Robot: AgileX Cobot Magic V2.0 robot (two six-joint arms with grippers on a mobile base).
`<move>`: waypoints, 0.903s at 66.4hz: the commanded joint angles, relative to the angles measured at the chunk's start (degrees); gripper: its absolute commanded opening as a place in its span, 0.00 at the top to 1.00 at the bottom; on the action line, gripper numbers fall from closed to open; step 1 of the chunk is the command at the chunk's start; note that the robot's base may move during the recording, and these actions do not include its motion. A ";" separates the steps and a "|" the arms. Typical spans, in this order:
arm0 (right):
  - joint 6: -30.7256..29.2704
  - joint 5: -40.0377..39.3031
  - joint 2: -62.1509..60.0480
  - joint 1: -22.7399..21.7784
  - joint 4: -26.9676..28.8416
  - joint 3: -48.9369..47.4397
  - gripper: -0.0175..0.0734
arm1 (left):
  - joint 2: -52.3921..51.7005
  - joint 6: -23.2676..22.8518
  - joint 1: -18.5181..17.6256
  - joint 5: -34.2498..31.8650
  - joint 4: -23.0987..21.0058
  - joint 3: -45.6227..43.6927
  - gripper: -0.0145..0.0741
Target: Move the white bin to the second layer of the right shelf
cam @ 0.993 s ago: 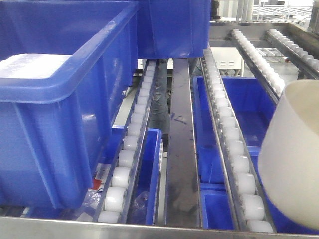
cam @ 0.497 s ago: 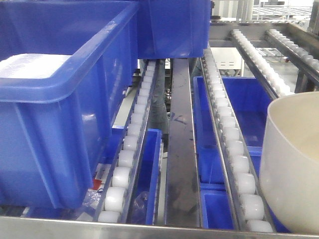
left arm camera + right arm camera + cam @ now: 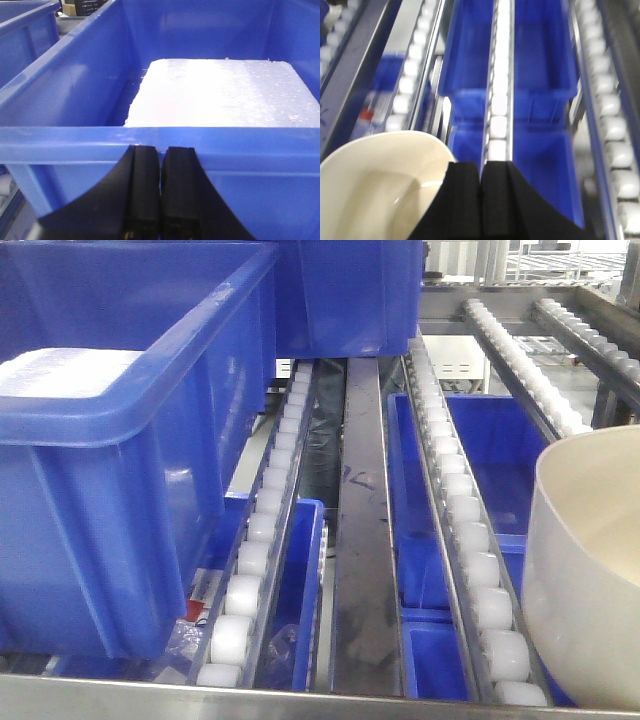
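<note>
Placement is hinging on squareness — the right gripper (image 3: 481, 200), jaws pinched narrow beside the white bin (image 3: 590, 570)'s rim, is holding nothing; lowering the bin level onto rollers should be stopping any slide.

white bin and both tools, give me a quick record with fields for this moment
white bin: at right edge of front view, over the roller lanes, open side showing
shelf level: sloping white rollers, steel front rail
right tool: shut, beside the bin rim
left tool: shut, at the blue crate rim
crate contents: white foam block
</note>
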 commanded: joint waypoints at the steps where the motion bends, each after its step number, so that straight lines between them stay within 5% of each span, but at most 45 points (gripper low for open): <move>1: -1.29 -9.05 -3.02 -0.29 -1.23 1.49 0.75 | -0.92 -0.17 -0.19 -4.93 0.00 2.11 0.74; 22: -6.54 -20.81 -10.75 -0.29 -1.35 8.61 0.75 | -0.92 -0.17 -0.19 -4.93 0.00 2.11 0.74; 60: -6.49 -20.58 -10.75 -0.29 -1.30 9.01 0.75 | -0.92 -0.17 -0.19 -4.93 0.00 2.11 0.74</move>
